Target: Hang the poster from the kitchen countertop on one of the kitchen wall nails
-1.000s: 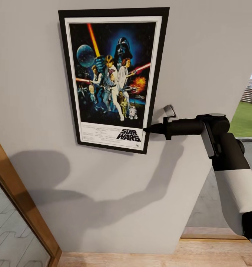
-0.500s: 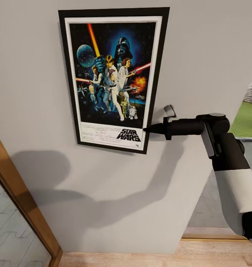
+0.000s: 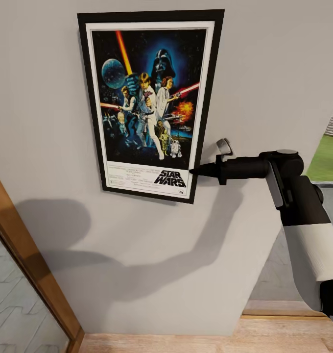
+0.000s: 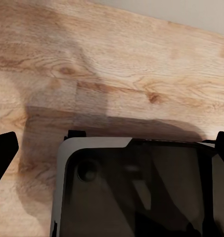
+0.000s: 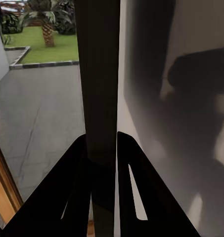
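The poster (image 3: pixel 149 103), black-framed with a white border and the "STAR WARS" title at its bottom, stands upright and slightly tilted against the grey wall (image 3: pixel 264 73). My right gripper (image 3: pixel 195 170) is shut on its right edge near the lower corner, the arm reaching in from the right. In the right wrist view the frame's dark edge (image 5: pixel 98 74) runs between the black fingers (image 5: pixel 72 187) of the right gripper (image 5: pixel 102 148). My left gripper (image 4: pixel 112 148) hangs open over the wooden floor (image 4: pixel 116 64), holding nothing. The kitchen countertop is out of view, and I see no wall nail.
A wooden door frame (image 3: pixel 19 264) with glass slants across the lower left. At the right, the wall ends at an opening onto grey paving and grass (image 3: pixel 328 157). Wooden floor (image 3: pixel 186 343) runs along the wall's foot. My own base (image 4: pixel 136 192) lies under the left gripper.
The door frame has slid right and the outdoor strip at the right has narrowed, so the camera has moved. Poster and right gripper keep their place in the view.
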